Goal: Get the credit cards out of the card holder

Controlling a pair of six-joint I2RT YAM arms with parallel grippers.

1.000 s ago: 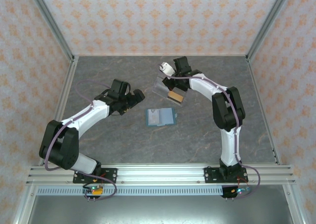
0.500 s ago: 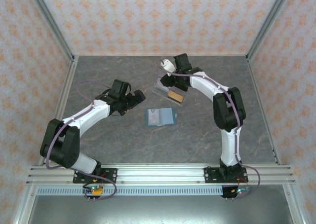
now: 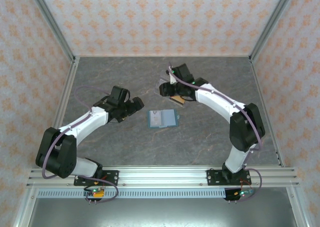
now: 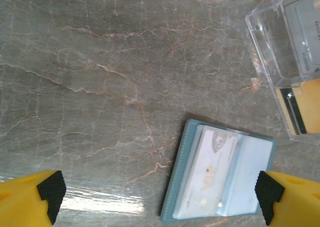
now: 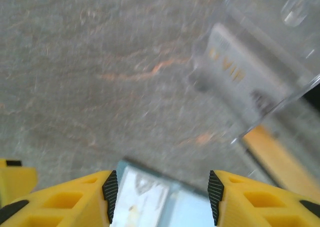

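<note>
Card holder (image 3: 162,119) lies spread open mid-desk (image 3: 110,147), one card (image 4: 207,179) left in its pocket.
Clear plastic box (image 4: 272,52) just beside it holds other cards (image 4: 304,29). My left end effector (image 4: 159,193) and right end effector (image 5: 160,187) both gape empty. Next I'd pinch that card's edge and slide it out; nothing blocks it.

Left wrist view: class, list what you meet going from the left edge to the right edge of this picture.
yellow fingertip with its black pad → card holder lying open with a card in it → clear plastic box
</note>
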